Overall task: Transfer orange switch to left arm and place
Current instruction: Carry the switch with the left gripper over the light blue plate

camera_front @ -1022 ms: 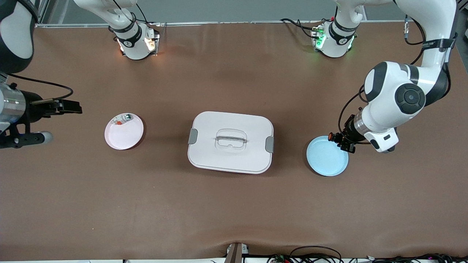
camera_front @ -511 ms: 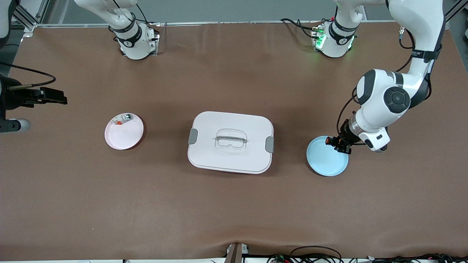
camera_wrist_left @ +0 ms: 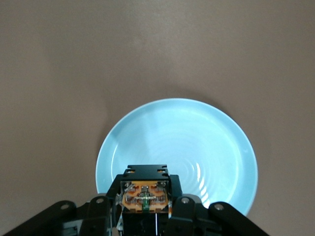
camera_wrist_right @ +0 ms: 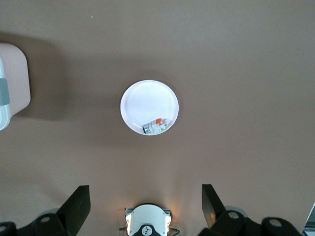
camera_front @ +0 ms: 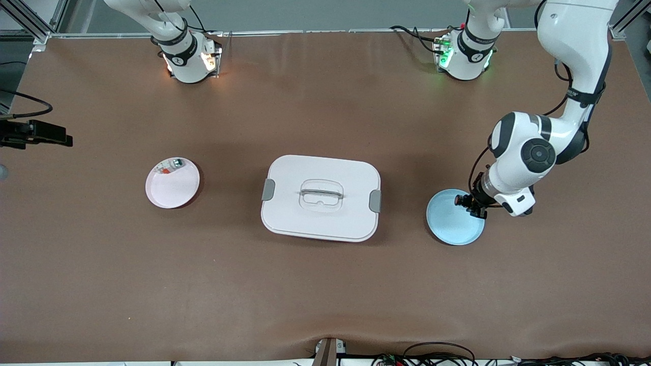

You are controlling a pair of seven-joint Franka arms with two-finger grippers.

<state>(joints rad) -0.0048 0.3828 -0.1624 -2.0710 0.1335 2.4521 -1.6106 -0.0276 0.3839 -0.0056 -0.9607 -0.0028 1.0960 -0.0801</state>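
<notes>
My left gripper [camera_front: 467, 203] is shut on the orange switch [camera_front: 460, 200], low over the blue plate [camera_front: 452, 226], by its rim toward the left arm's end of the table. In the left wrist view the switch [camera_wrist_left: 145, 192] shows its orange end between the black fingers [camera_wrist_left: 184, 206], with the blue plate [camera_wrist_left: 197, 142] beneath. The white box [camera_front: 320, 168] stands mid-table, between the blue and pink plates. My right gripper [camera_wrist_right: 145, 191] is open and empty, high above the table at the right arm's end.
A pink plate [camera_front: 175, 192] at the right arm's end holds a small white-and-grey piece with a red bit [camera_front: 171, 165]. The right wrist view shows that plate [camera_wrist_right: 142, 98], a corner of the box [camera_wrist_right: 12, 78] and the right arm's base [camera_wrist_right: 147, 222].
The left arm has drawn in and lowered the switch well down over the blue plate. The right arm has pulled away toward its end of the table, almost out of the front view.
</notes>
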